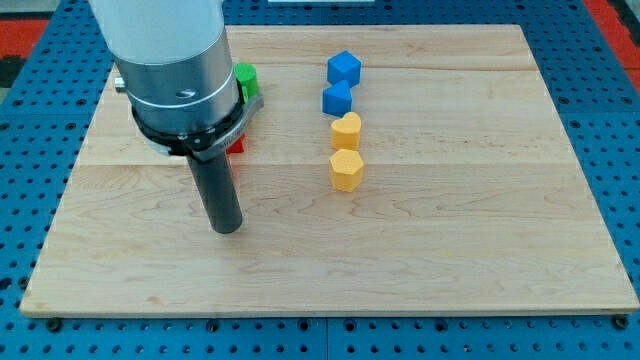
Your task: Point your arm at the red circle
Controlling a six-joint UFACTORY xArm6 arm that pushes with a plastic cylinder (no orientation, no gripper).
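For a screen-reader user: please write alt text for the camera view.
My tip rests on a wooden board, just below a red block and a green block mostly hidden by the arm. To the right, two blue blocks and two yellow blocks form a column.

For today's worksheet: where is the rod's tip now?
My tip rests on the board's left half, below the mostly hidden red block, left of the yellow blocks.
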